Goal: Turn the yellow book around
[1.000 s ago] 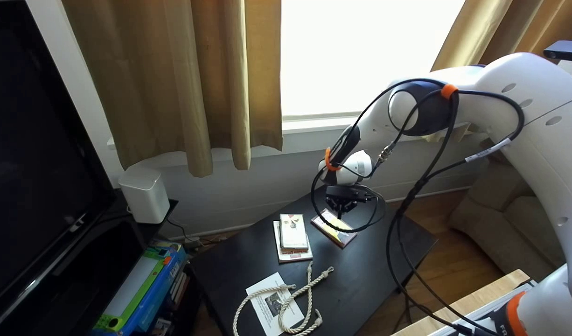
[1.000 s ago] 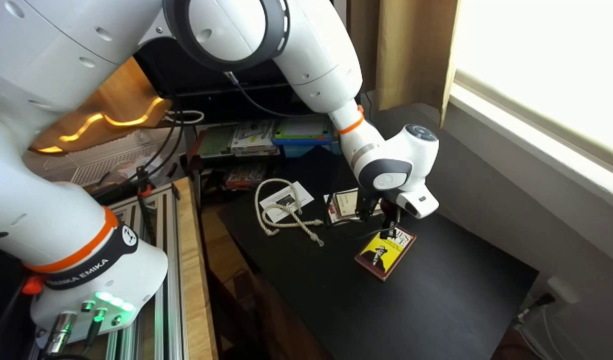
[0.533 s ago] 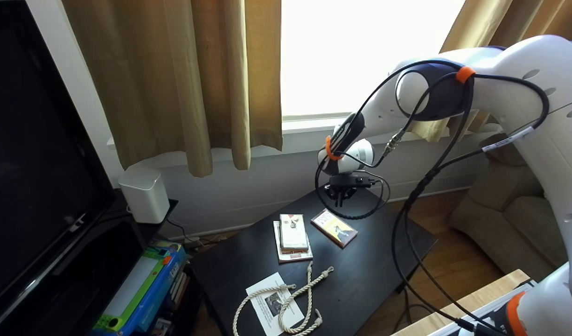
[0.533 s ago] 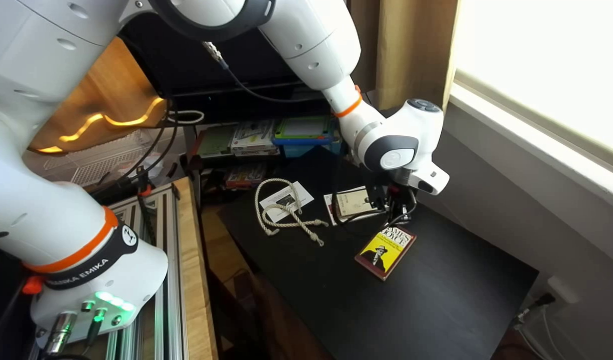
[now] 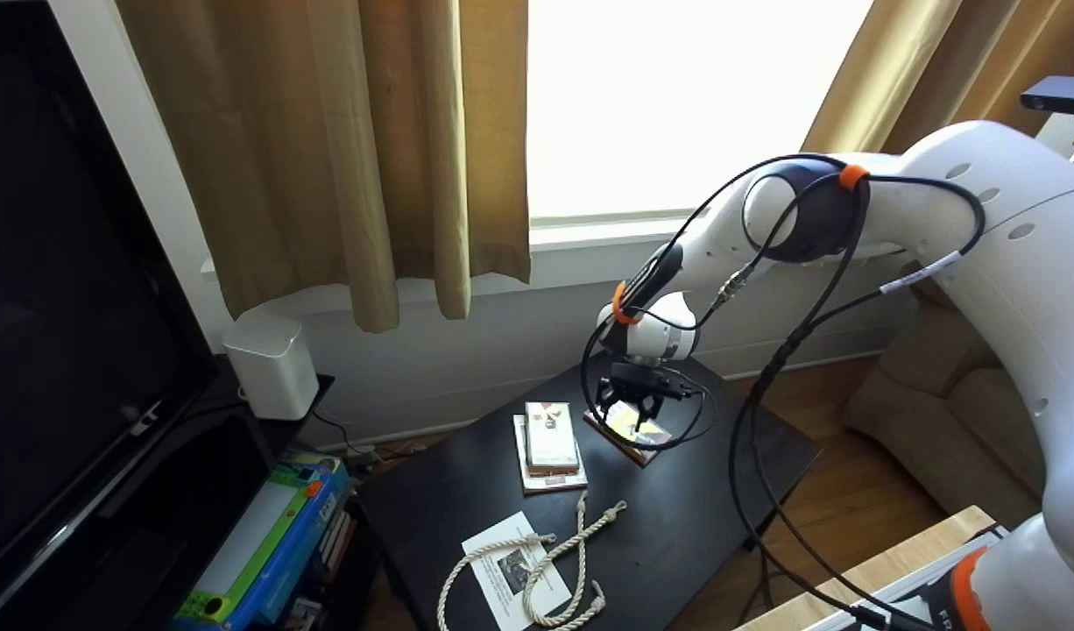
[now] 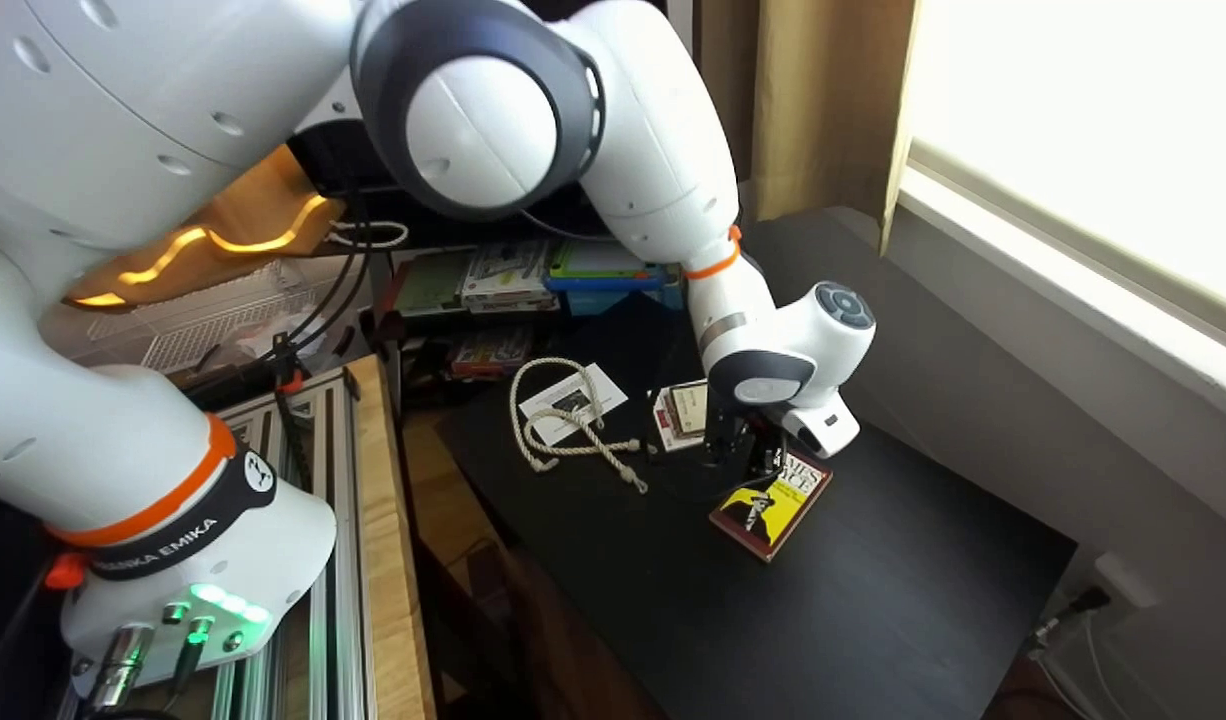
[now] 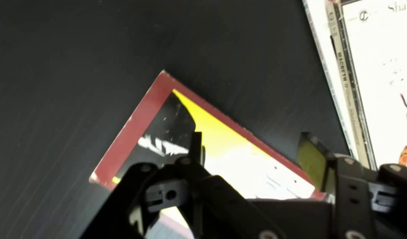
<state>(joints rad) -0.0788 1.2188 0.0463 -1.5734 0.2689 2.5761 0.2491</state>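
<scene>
While the claw [image 7: 253,146] hangs wide with nothing gripped over it, the yellow book [image 6: 783,507] lies flat on the desk [image 6: 923,610], right of the book stack [image 5: 552,438] in both exterior views; grasp, turn probably left to do.

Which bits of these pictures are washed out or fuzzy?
In both exterior views, the window is blown out to plain white; in the wrist view, glare bleaches part of the yellow book, the stack of books at the edge looks overexposed too, and the end effector, close to the lens, looks a little soft.
</scene>
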